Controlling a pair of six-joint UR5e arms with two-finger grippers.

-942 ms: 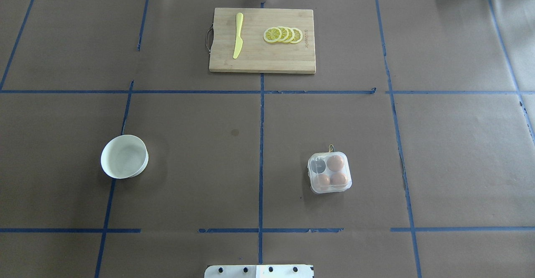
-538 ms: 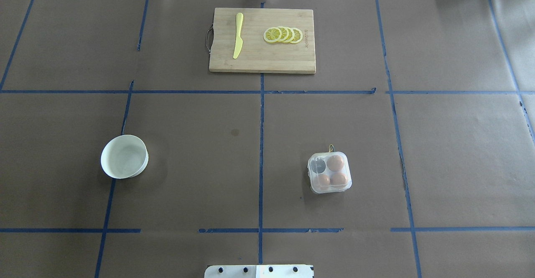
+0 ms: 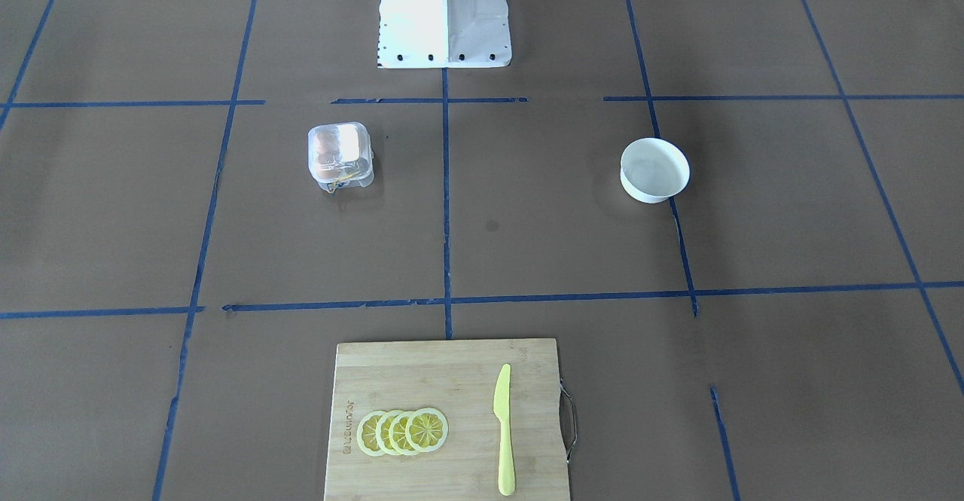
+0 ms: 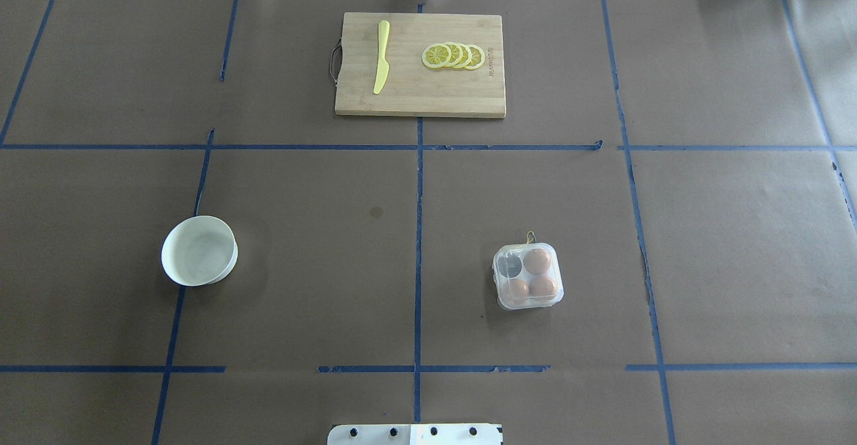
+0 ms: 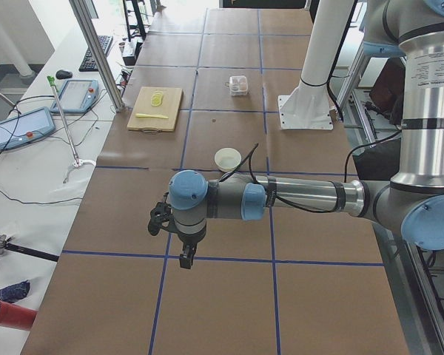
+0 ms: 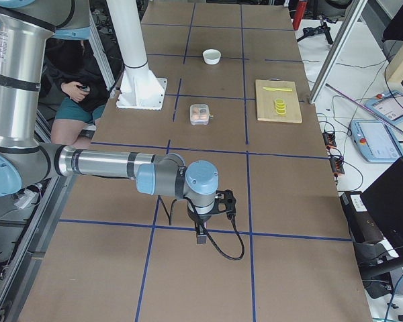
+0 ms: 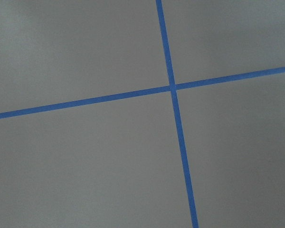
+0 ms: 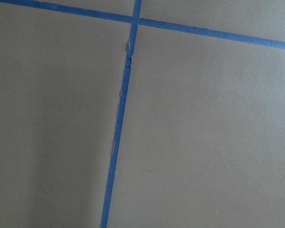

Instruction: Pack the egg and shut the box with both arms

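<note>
The clear egg box (image 4: 500, 301) stands right of the table's centre line, its lid down over the cups and its yellow string (image 4: 531, 236) at the far side. Three brown eggs (image 4: 537, 260) lie inside; the far-left cup (image 4: 509, 267) looks dark and holds no egg. The box also shows in the front view (image 3: 340, 143). Neither arm shows in the overhead or front views. My left gripper (image 5: 163, 218) hangs over bare table in the exterior left view, my right gripper (image 6: 223, 201) likewise in the exterior right view; I cannot tell if they are open or shut.
A white bowl (image 4: 199, 251) with nothing in it stands on the left side. A wooden cutting board (image 4: 420, 94) at the far middle carries a yellow knife (image 4: 381, 57) and lemon slices (image 4: 453, 55). The white base block (image 3: 444, 11) is at the near edge.
</note>
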